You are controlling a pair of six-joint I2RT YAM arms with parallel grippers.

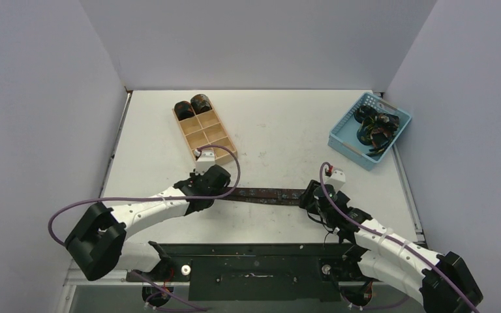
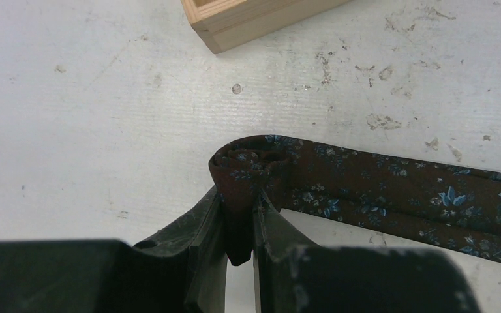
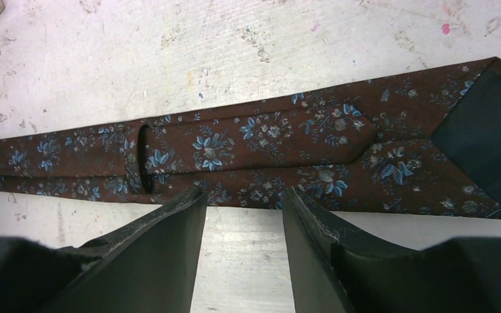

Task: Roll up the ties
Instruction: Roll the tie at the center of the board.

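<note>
A dark brown tie [image 1: 267,195] with small blue flowers lies flat across the table between my two grippers. My left gripper [image 1: 216,186] is shut on the doubled tie's middle, which is folded over into a small loop between the jaws. My right gripper [image 1: 311,195] is open at the near edge of the tie's wide pointed end [image 3: 339,153], jaws touching the fabric edge and holding nothing. Two rolled dark ties [image 1: 192,106] sit in the far compartments of the wooden tray [image 1: 212,143]. More dark ties [image 1: 375,127] lie heaped in the blue basket [image 1: 340,138].
The tray's near corner [image 2: 235,29] lies just beyond the left gripper. The basket stands at the far right by the wall. A dark metal base plate [image 1: 254,267] runs along the near table edge.
</note>
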